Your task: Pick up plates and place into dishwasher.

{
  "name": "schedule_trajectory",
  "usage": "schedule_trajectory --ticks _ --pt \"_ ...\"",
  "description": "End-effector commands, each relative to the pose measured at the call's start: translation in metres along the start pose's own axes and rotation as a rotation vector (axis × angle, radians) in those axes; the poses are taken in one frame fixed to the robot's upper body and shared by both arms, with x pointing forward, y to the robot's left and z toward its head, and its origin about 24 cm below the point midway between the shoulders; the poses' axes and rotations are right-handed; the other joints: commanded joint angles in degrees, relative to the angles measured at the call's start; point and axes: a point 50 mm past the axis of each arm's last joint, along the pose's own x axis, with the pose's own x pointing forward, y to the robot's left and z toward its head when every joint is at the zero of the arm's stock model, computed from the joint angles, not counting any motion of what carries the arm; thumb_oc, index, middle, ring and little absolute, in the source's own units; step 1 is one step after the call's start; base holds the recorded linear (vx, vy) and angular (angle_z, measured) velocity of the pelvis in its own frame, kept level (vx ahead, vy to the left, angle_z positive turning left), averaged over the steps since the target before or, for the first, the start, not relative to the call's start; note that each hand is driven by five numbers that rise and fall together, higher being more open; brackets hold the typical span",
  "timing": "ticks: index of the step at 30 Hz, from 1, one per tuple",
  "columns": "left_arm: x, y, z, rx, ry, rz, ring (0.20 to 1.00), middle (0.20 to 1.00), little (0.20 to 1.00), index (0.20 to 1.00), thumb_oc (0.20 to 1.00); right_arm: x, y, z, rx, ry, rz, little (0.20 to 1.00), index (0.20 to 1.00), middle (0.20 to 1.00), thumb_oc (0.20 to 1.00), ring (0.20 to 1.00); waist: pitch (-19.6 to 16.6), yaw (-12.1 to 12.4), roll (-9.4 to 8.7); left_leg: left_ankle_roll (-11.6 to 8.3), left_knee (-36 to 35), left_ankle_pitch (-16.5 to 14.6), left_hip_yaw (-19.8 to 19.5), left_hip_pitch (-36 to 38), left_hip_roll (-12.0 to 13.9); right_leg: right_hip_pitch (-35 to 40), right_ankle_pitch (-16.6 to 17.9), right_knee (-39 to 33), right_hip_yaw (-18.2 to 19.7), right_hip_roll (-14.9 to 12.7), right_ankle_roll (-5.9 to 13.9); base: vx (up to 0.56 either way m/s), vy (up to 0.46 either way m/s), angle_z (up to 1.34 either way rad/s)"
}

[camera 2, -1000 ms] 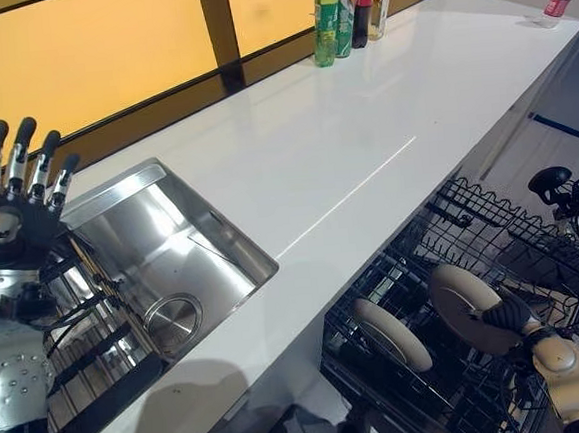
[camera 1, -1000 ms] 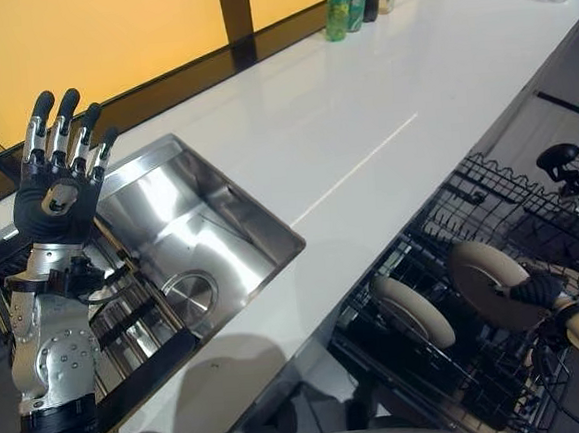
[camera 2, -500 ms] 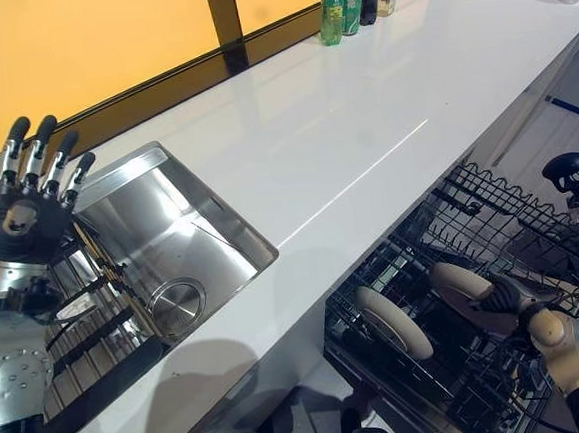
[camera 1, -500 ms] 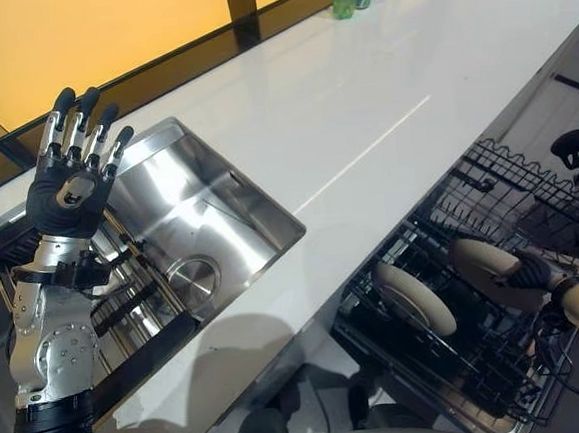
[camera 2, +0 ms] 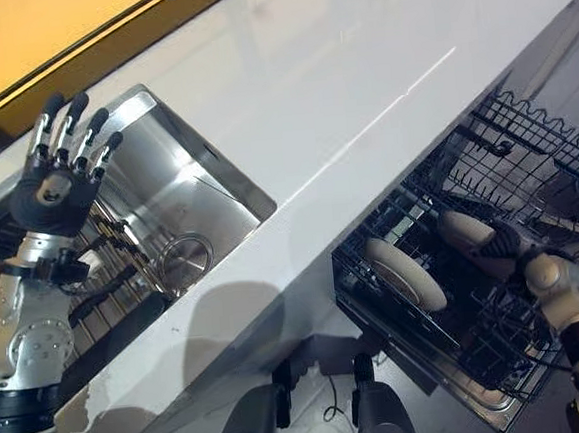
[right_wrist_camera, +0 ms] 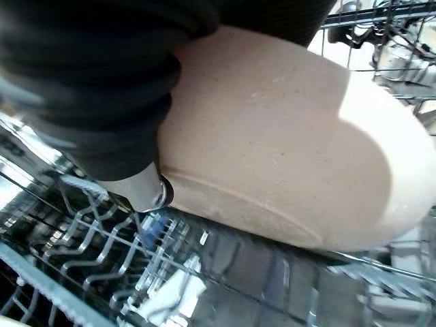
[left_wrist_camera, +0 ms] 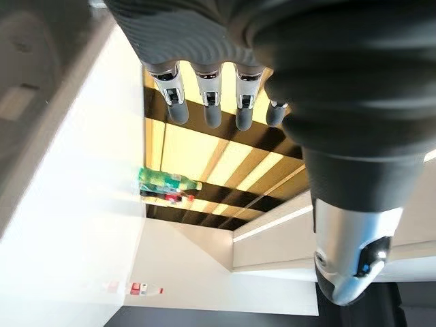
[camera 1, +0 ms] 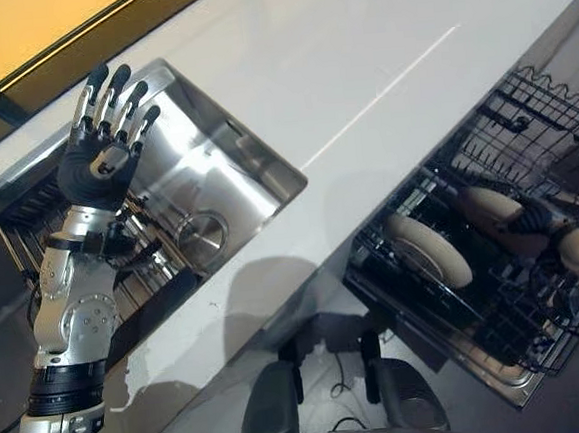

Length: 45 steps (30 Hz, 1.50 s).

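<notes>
Step in hand: racking. Right hand is gripping a cream plate, lowering it into the dishwasher rack; a second plate is standing just beside it. Left hand is hovering over the sink, fingers spread. Next: seating the plate between tines, then releasing.

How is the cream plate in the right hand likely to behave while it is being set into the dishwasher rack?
The cream plate looks like glazed stoneware, so it is probably rigid, fairly heavy for its size, and apt to chip against the rack wires. Its smooth curved surface may slip in the right hand. On edge it could tip or roll unless seated between tines, like the other plate.
</notes>
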Motion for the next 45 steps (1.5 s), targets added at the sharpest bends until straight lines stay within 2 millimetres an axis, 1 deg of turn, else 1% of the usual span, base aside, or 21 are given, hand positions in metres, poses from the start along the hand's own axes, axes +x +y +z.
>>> schedule_trajectory --ticks 1,5,7,11,12,13,14,16,17,18,19,26,32,33,35,38,41,45 --pt "0.022 -0.010 0.023 0.017 -0.157 -0.034 1.000 1.000 1.000 1.000 1.000 0.003 0.053 -0.001 0.016 0.018 0.149 0.200 0.200 0.200 0.200 0.200 0.5 1.0 3.86 -1.47 -3.1 7.3 -2.2 -8.8 -1.6 -2.2 -7.9 9.5 -0.3 -2.0 1.20 -0.17 0.076 -0.10" --pt "0.027 -0.012 0.024 0.014 -0.193 -0.042 1.000 1.000 1.000 1.000 1.000 0.011 0.043 0.004 0.015 0.023 0.097 0.200 0.200 0.200 0.200 0.200 2.1 0.6 5.51 -0.96 -3.7 7.9 -1.6 -9.9 -2.2 -4.9 -8.3 11.4 0.2 -2.1 0.88 -0.13 0.089 -0.06" --pt "0.027 -0.012 0.024 0.012 -0.203 -0.048 1.000 1.000 1.000 1.000 1.000 0.013 0.040 0.007 0.026 0.019 0.085 0.200 0.200 0.200 0.200 0.200 2.6 0.3 5.86 -0.76 -4.2 8.0 -1.2 -9.7 -2.4 -5.0 -8.3 11.3 0.5 -2.2 0.75 -0.06 0.079 0.01" --pt "0.029 -0.013 0.024 0.003 -0.206 -0.034 1.000 1.000 1.000 1.000 1.000 0.014 0.040 0.009 0.041 0.012 0.054 0.200 0.200 0.200 0.200 0.200 2.8 -0.2 5.93 -0.48 -4.8 7.9 -0.5 -8.8 -2.5 -4.6 -8.1 10.4 0.8 -2.3 0.68 -0.03 0.067 0.02" --pt "0.030 -0.012 0.025 -0.001 -0.206 -0.029 1.000 1.000 1.000 1.000 1.000 0.013 0.040 0.009 0.042 0.010 0.049 0.278 0.278 0.278 0.278 0.278 2.7 -0.3 5.80 -0.43 -5.1 7.8 -0.4 -8.5 -2.5 -4.4 -8.0 10.0 0.8 -2.4 0.72 -0.02 0.042 0.01" --pt "0.031 -0.012 0.025 -0.005 -0.205 -0.024 1.000 1.000 1.000 1.000 1.000 0.013 0.041 0.009 0.041 0.007 0.044 0.398 0.398 0.398 0.398 0.398 2.5 -0.5 5.59 -0.37 -5.3 7.7 -0.2 -8.1 -2.5 -4.0 -7.8 9.5 0.7 -2.5 0.76 -0.01 0.031 0.00" --pt "0.031 -0.012 0.025 -0.007 -0.204 -0.022 1.000 1.000 1.000 1.000 1.000 0.012 0.042 0.008 0.046 0.006 0.041 0.410 0.410 0.410 0.410 0.410 2.3 -0.5 5.37 -0.30 -5.3 7.5 -0.2 -7.7 -2.5 -3.8 -7.7 9.1 0.7 -2.5 0.79 0.00 0.000 0.00" --pt "0.031 -0.011 0.026 -0.008 -0.203 -0.016 1.000 1.000 1.000 1.000 1.000 0.010 0.043 0.007 0.053 0.003 0.031 0.501 0.501 0.501 0.501 0.501 2.0 -0.7 4.90 -0.20 -5.4 7.3 0.0 -7.1 -2.5 -3.2 -7.3 8.3 0.6 -2.6 0.88 0.00 0.004 -0.04" --pt "0.031 -0.010 0.026 -0.010 -0.202 -0.015 1.000 1.000 1.000 1.000 1.000 0.009 0.045 0.006 0.056 0.000 0.028 0.614 0.614 0.614 0.614 0.614 1.7 -0.8 4.48 -0.07 -5.5 7.1 0.0 -6.6 -2.4 -2.8 -7.0 7.7 0.6 -2.6 0.97 0.00 -0.008 -0.04" --pt "0.031 -0.010 0.027 -0.010 -0.199 -0.016 1.000 1.000 1.000 1.000 1.000 0.008 0.046 0.006 0.059 -0.001 0.028 0.865 0.865 0.865 0.865 0.865 1.5 -0.8 4.17 -0.01 -5.6 6.9 0.1 -6.3 -2.4 -2.5 -6.8 7.3 0.5 -2.7 1.06 0.00 0.000 0.00" --pt "0.031 -0.009 0.027 -0.009 -0.198 -0.014 1.000 1.000 1.000 1.000 1.000 0.007 0.047 0.005 0.061 -0.002 0.026 1.000 1.000 1.000 1.000 1.000 1.3 -0.8 3.82 0.03 -5.5 6.7 0.2 -6.0 -2.4 -2.1 -6.6 6.8 0.5 -2.8 1.16 0.00 0.000 0.00" --pt "0.026 -0.004 0.021 -0.031 -0.153 -0.002 1.000 1.000 1.000 1.000 1.000 0.000 0.060 -0.003 0.098 0.018 0.029 1.000 1.000 1.000 1.000 1.000 -0.8 -0.8 1.44 0.39 -6.4 5.7 0.2 -3.2 -2.0 1.0 -5.1 3.3 0.0 -3.0 1.76 0.03 -0.019 0.01" --pt "0.013 0.002 0.012 -0.068 -0.112 0.023 1.000 1.000 1.000 1.000 1.000 -0.007 0.068 -0.002 0.138 0.007 -0.002 1.000 1.000 1.000 1.000 1.000 -2.9 -0.6 -0.46 0.55 -7.7 5.0 0.0 -0.3 -1.7 4.2 -4.1 0.3 -0.6 -3.0 2.32 0.07 -0.027 0.06" --pt "0.011 0.002 0.010 -0.072 -0.108 0.023 1.000 1.000 1.000 1.000 1.000 -0.008 0.069 -0.002 0.146 0.008 -0.019 1.000 1.000 1.000 1.000 1.000 -3.2 -0.7 -0.69 0.58 -7.9 4.9 0.0 0.1 -1.7 4.7 -4.0 -0.1 -0.6 -3.0 2.38 0.07 -0.012 0.02" --pt "0.005 0.003 0.007 -0.078 -0.103 0.030 1.000 1.000 1.000 1.000 1.000 -0.012 0.066 0.000 0.225 0.005 -0.113 1.000 1.000 1.000 1.000 1.000 -4.0 -1.0 -1.37 0.71 -8.5 4.5 0.1 1.3 -1.5 5.8 -3.7 -1.1 -0.7 -3.0 2.59 0.08 0.001 0.01" --pt "-0.006 0.005 0.000 -0.086 -0.089 0.051 1.000 1.000 1.000 1.000 1.000 -0.017 0.067 0.006 0.309 -0.007 -0.203 1.000 1.000 1.000 1.000 1.000 -5.6 -1.3 -1.99 0.90 -9.3 4.0 0.1 3.1 -1.5 7.4 -3.3 -2.6 -0.5 -2.9 2.91 0.10 0.016 -0.02" --pt "-0.016 0.006 -0.005 -0.091 -0.079 0.076 1.000 1.000 1.000 1.000 1.000 -0.023 0.065 0.013 0.377 -0.028 -0.295 1.000 1.000 1.000 1.000 1.000 -7.0 -1.8 -2.32 1.03 -9.8 3.5 0.1 4.7 -1.4 8.7 -3.2 -3.7 -0.3 -2.9 3.13 0.10 0.034 0.00" --pt "-0.029 0.010 -0.011 -0.098 -0.059 0.114 1.000 1.000 1.000 1.000 1.000 -0.033 0.061 0.021 0.425 -0.053 -0.397 1.000 1.000 1.000 1.000 1.000 -8.9 -2.4 -2.36 1.12 -10.5 2.7 0.4 6.9 -1.3 10.4 -3.2 -4.8 0.1 -2.7 3.39 0.11 0.054 -0.03"
